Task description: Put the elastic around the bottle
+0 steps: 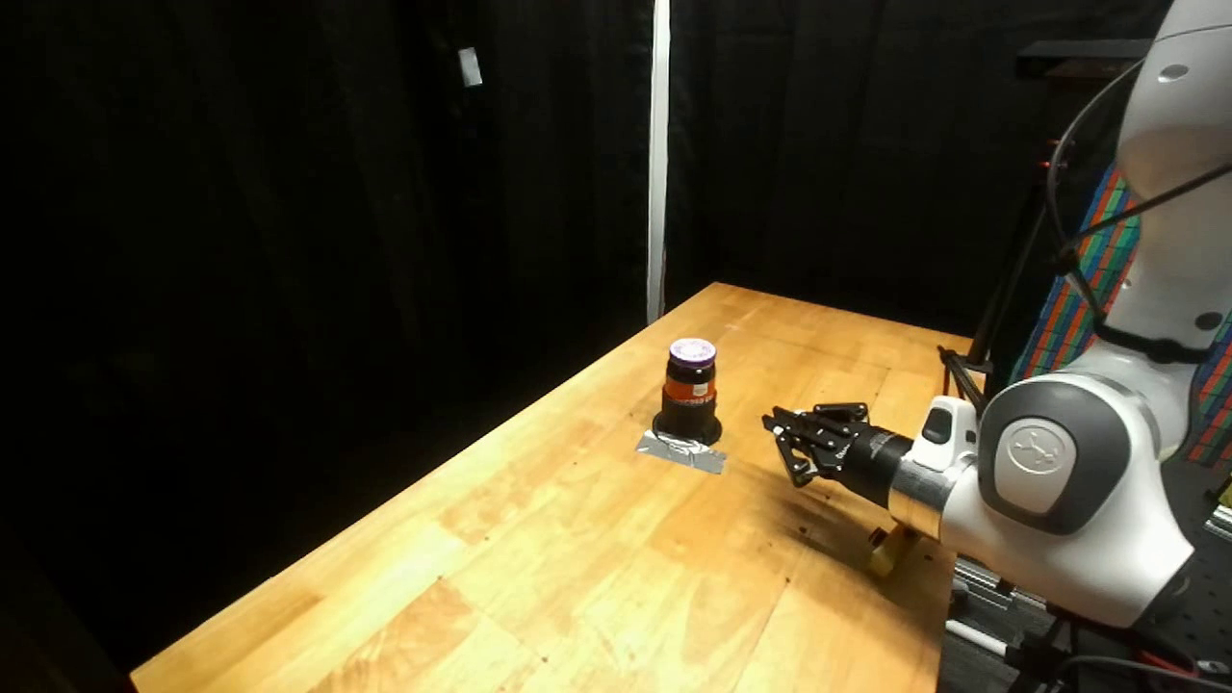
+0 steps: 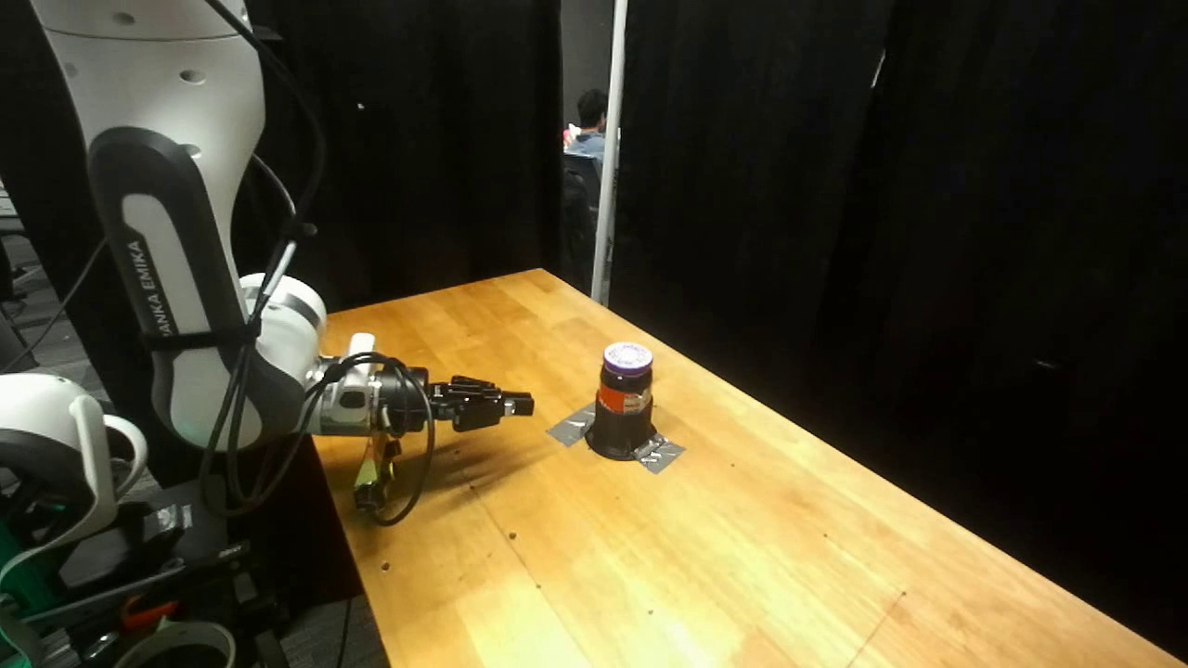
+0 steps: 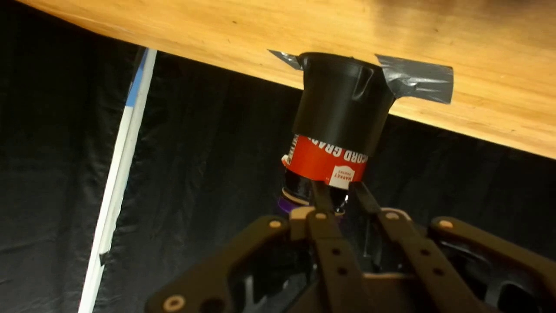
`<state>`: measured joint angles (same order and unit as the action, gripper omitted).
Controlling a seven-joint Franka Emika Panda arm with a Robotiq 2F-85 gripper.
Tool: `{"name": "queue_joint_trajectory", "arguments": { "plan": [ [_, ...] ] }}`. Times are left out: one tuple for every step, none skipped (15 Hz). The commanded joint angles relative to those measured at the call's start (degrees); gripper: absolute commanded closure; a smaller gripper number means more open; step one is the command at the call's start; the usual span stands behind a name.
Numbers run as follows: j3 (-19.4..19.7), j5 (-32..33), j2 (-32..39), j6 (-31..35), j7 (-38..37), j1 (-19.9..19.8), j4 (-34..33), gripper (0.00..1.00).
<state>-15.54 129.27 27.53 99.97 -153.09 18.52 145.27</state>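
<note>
The bottle [image 1: 689, 390] is a dark jar with an orange-red label and a purple-rimmed white lid. It stands upright in a black cup-like holder [image 1: 687, 422] in both exterior views. The bottle [image 3: 325, 161] appears upside down in the wrist view. A tan line [image 3: 294, 196] runs at its neck beside the lid; I cannot tell whether this is the elastic or the lid's rim. No other elastic shows clearly. My gripper [image 1: 773, 422] points sideways at the bottle, a short distance away. Its fingers are narrowly apart in the wrist view [image 3: 341, 184], with nothing seen held between them.
Silver tape [image 2: 659, 455] fixes the holder to the wooden table [image 1: 577, 577]. A yellow-green mount [image 2: 374, 471] hangs under the wrist, close above the table, with black cable loops [image 2: 429, 445] beside it. Black curtains and a white pole [image 2: 608, 158] stand behind the table.
</note>
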Motion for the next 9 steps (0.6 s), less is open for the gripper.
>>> {"name": "queue_joint_trajectory", "arguments": {
  "plan": [
    [-8.4, 1.7, -10.3, 15.3, 7.3, -13.4, 3.7, 0.49],
    [-10.7, 0.3, -11.2, 19.8, 10.1, -16.7, 2.9, 0.42],
    [-14.1, -1.9, -12.5, 24.6, 13.4, -21.1, 2.2, 0.33],
    [-17.2, -4.0, -13.7, 29.6, 16.8, -25.5, 1.4, 0.26],
    [-19.8, -5.9, -14.7, 34.5, 20.3, -29.5, 0.6, 0.17],
    [-22.5, -8.0, -15.4, 39.5, 23.8, -33.7, -0.3, 0.11],
    [-24.5, -11.1, -16.3, 44.3, 28.0, -36.9, -1.3, 0.04],
    [-26.2, -14.3, -17.0, 49.0, 32.5, -40.0, -2.2, 0.00],
    [-25.8, -18.6, -18.4, 53.8, 37.2, -41.2, -2.3, 0.00]
  ]
}}
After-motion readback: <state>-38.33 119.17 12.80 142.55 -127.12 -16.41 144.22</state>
